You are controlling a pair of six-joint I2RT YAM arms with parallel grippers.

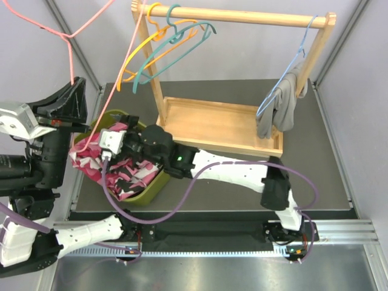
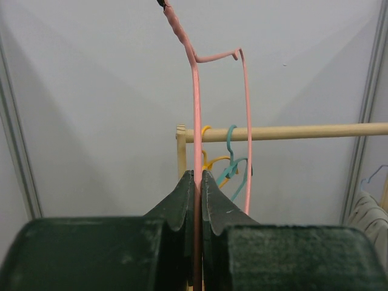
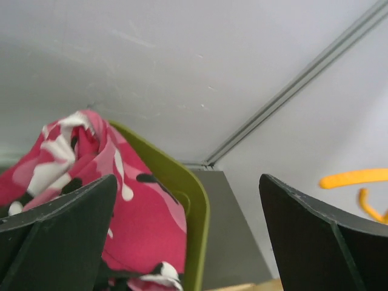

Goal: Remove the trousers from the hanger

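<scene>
We are holding the pink hanger point(image 2: 195, 103) in our left tool point(image 2: 198, 182). That tool is pinching the thin wire tight, up high at the left side of the bench point(image 1: 327, 176). Our right tool point(image 3: 188, 188) is standing wide, with nothing between its fingers. It is hanging just over the green bin point(image 1: 155, 188) at the near left.

The trousers point(image 1: 124, 179) are pink with white and black patches. They are lying in that bin, and some of the cloth is spilling over its left rim. The low end of the hanger is reaching down to the cloth there. We cannot tell if it is caught in the cloth or only touching it.

So we are thinking the step now is getting the hanger clear. To do it well, we are wanting to lift the left tool slowly and straight up while watching the cloth. If the cloth is rising with the wire, we are stopping. Then the right tool is going down to pinch the trousers and hold them in the bin. We are keeping its fingers off the wire so nothing is snagging. We are also steering the hanger away from the wooden rail point(image 2: 303, 130) at the far side, where the orange hanger point(image 2: 205, 130) and the teal hanger point(image 2: 230, 142) are hanging.
</scene>
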